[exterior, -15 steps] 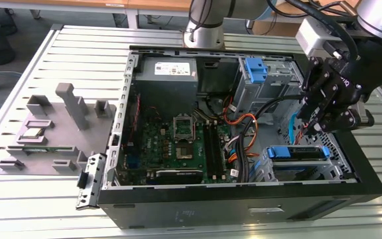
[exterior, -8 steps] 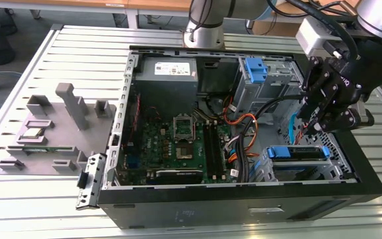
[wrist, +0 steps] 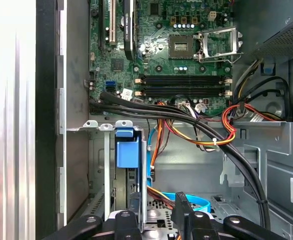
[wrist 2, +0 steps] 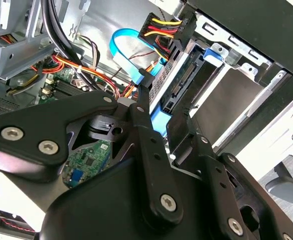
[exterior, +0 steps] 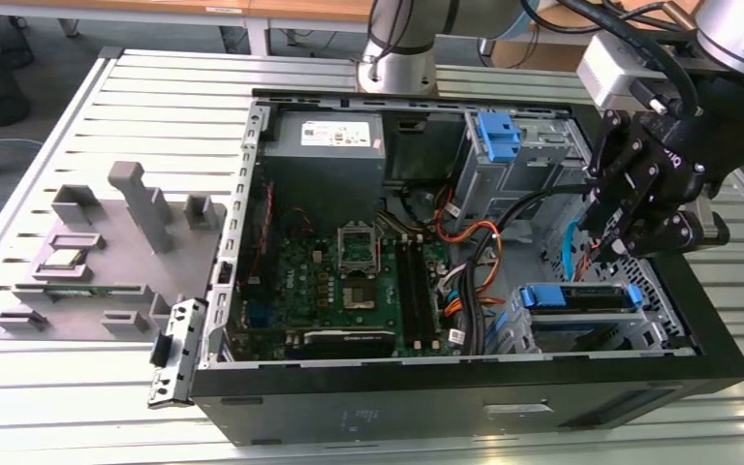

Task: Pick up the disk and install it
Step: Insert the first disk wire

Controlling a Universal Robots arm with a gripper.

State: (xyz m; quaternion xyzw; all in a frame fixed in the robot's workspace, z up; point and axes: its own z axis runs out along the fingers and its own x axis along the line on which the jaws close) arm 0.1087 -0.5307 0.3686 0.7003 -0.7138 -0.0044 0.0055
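At the left of the exterior view, the slatted desk [exterior: 49, 387] carries a grey parts fixture [exterior: 127, 242]. No drive lies on either, so the pick-up looks done.

In the middle of the frame, the open computer case [exterior: 476, 392] lies on its side. Its motherboard [exterior: 333, 271] is exposed and the grey power supply [exterior: 326, 145] sits above it. Further right, near the top, a blue bracket [exterior: 495, 136] sits in the upper drive cage with no drive visible in it. Orange and black cables [exterior: 469, 242] run down between the board and the cages.

At the right of the frame, the end effector [exterior: 615, 247] hangs just above the lower drive bay. The disk [exterior: 579, 298] is in that bay at the lower right, and its blue carrier shows along the bay's open edge. The second wrist view shows the end effector right at the carrier's edge. The drive's connector end is bare there, and a blue data cable loops close by without being plugged in. I cannot tell whether the end effector is clamped on the carrier or only resting around it.

My judgement is that the task is well along. The disk is off the desk and inside its bay, looking level and mostly seated. These views do not settle whether it is pushed fully home, and the end effector is not yet clear of it.
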